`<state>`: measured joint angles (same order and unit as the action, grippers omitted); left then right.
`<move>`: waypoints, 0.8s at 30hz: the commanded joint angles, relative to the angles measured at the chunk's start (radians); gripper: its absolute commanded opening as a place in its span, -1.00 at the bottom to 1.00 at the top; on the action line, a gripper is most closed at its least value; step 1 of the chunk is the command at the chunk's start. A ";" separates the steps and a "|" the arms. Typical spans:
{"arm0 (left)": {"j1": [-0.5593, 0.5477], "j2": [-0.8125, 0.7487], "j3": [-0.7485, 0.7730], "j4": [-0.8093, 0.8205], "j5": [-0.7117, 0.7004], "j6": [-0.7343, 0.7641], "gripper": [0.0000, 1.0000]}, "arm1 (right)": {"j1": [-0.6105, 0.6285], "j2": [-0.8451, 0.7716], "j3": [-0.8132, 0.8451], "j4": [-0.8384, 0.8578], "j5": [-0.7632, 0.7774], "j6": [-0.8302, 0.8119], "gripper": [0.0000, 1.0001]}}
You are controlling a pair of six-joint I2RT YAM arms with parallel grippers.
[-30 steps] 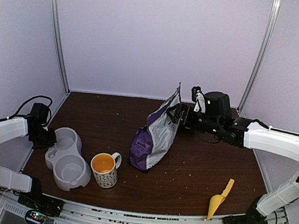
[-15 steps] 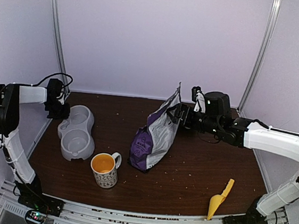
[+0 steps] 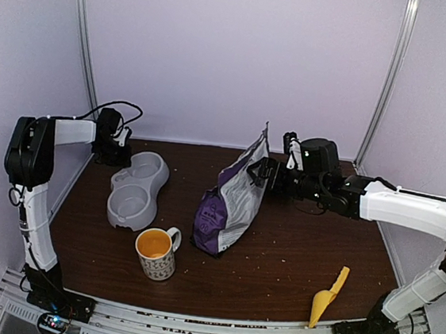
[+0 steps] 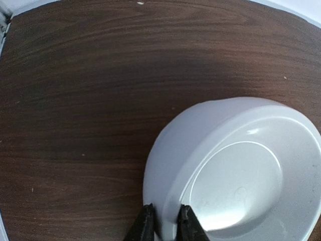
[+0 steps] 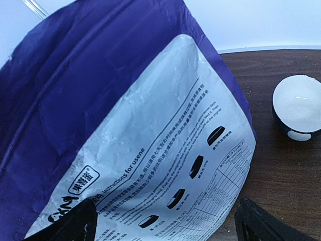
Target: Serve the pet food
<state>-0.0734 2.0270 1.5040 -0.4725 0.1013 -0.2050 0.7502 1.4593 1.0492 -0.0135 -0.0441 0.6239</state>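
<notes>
Your dark brown wood-grain desk (image 3: 293, 254) carries everything, and pale specks too small to identify are scattered over it.

Your right arm (image 3: 402, 210), white-shelled with black joints, stretches low and almost level from the right side toward the middle, wrist turned in. Its hand (image 3: 266, 175) sits against the upper side of the pet food bag (image 3: 231, 204). The black fingers (image 5: 70, 226) are spread as wide as they go with the bag's printed panel between them. You cannot tell from here whether they press on it.

Your left arm (image 3: 40, 156) rises steeply from its base, bends sharply at the elbow near the left wall, and reaches along to the far left of the desk. The left hand (image 4: 164, 221) is nearly closed, its two thin tips pinching the rim of the grey double feeding bowl (image 3: 137, 190).

The bag stands at mid-desk, leaning, its top edge creased and pointing up. It is glossy purple film with a crinkled white label band of small print and pictograms. The kibble itself is not visible, since the bag hides whatever is inside.

The double bowl is smooth, matte moulded plastic with two round wells joined in one rounded body, lying at an angle at the left.

The ceramic mug (image 3: 156, 253) is upright near the front, with a patterned outside, an orange inside, and its handle to the right.

The yellow plastic scoop (image 3: 326, 297) lies flat at the front right. It is slim and tapered.
</notes>
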 commanded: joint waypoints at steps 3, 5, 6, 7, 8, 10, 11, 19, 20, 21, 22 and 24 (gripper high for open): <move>-0.018 0.009 0.041 0.005 0.038 0.020 -0.34 | -0.002 0.013 0.039 -0.029 0.036 -0.016 0.94; -0.018 -0.017 0.014 0.020 0.004 0.010 0.00 | -0.002 0.009 0.041 -0.041 0.043 -0.020 0.94; -0.016 -0.034 -0.003 0.031 -0.005 0.004 0.13 | -0.002 0.005 0.041 -0.046 0.047 -0.022 0.93; -0.017 -0.054 -0.020 0.043 -0.020 -0.002 0.25 | -0.002 0.000 0.039 -0.050 0.052 -0.025 0.93; -0.014 -0.073 -0.033 0.050 -0.029 -0.007 0.34 | -0.003 -0.006 0.039 -0.055 0.057 -0.028 0.93; -0.009 -0.113 -0.055 0.057 -0.051 -0.017 0.48 | -0.003 -0.019 0.039 -0.067 0.068 -0.036 0.93; -0.004 -0.134 -0.064 0.059 -0.063 -0.026 0.55 | -0.003 -0.027 0.038 -0.073 0.076 -0.041 0.94; 0.048 -0.402 -0.145 0.018 -0.290 -0.116 0.80 | -0.009 -0.091 0.032 -0.102 0.076 -0.035 0.94; 0.052 -0.440 -0.157 0.016 -0.306 -0.118 0.82 | -0.011 -0.100 0.027 -0.099 0.072 -0.032 0.94; 0.057 -0.474 -0.169 0.014 -0.317 -0.119 0.85 | -0.013 -0.108 0.024 -0.097 0.068 -0.027 0.93; 0.063 -0.506 -0.174 0.009 -0.324 -0.120 0.86 | -0.015 -0.119 0.021 -0.097 0.065 -0.025 0.93; 0.070 -0.561 -0.172 -0.013 -0.333 -0.120 0.88 | -0.016 -0.136 0.016 -0.095 0.061 -0.022 0.94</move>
<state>-0.0181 1.5631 1.3476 -0.4740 -0.1478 -0.2985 0.7433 1.3727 1.0615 -0.1093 0.0086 0.5938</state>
